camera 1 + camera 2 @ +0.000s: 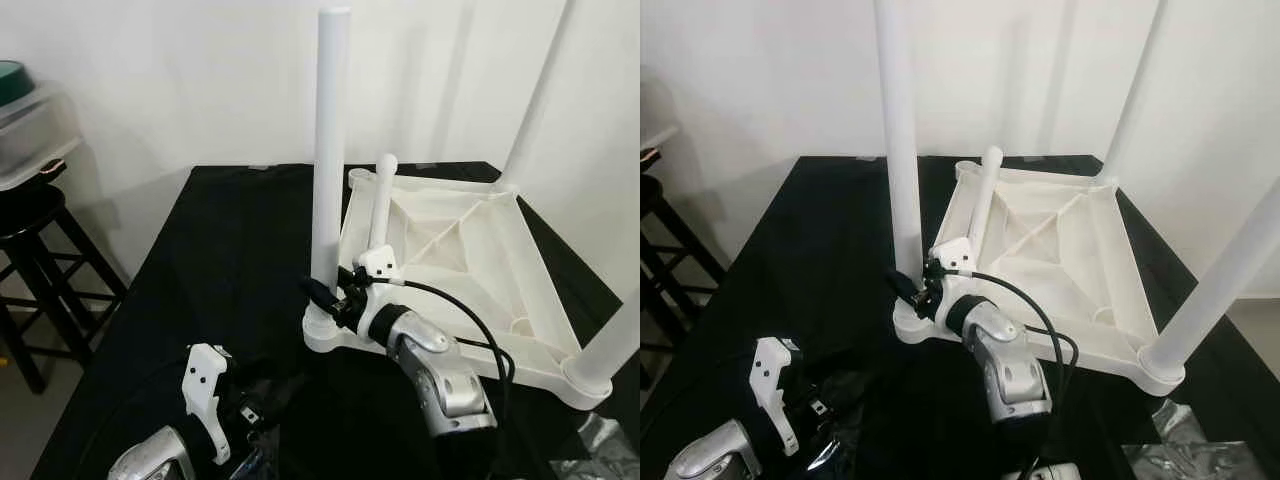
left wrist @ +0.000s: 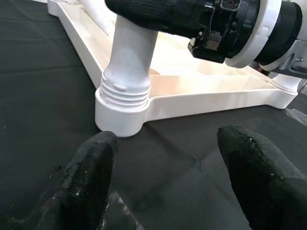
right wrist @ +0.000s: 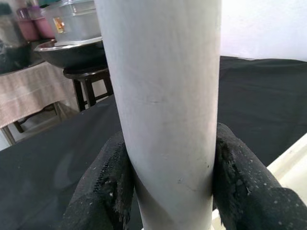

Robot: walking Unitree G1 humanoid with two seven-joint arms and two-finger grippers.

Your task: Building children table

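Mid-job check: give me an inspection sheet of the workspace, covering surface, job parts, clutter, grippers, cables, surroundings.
Surface: black cloth covers the work table.
Job's things: white tabletop lies upside down; near-left leg stands in its corner socket; two more legs stand at right corners; a loose leg lies slanted on the underside.
Clutter: crinkled plastic wrap at the near-right edge.
Grippers: right gripper clamps the near-left leg low down; left gripper open, facing the socket, touching nothing.
Cables: black cable loops off the right wrist.
Surroundings: black stool, storage bin, white wall.
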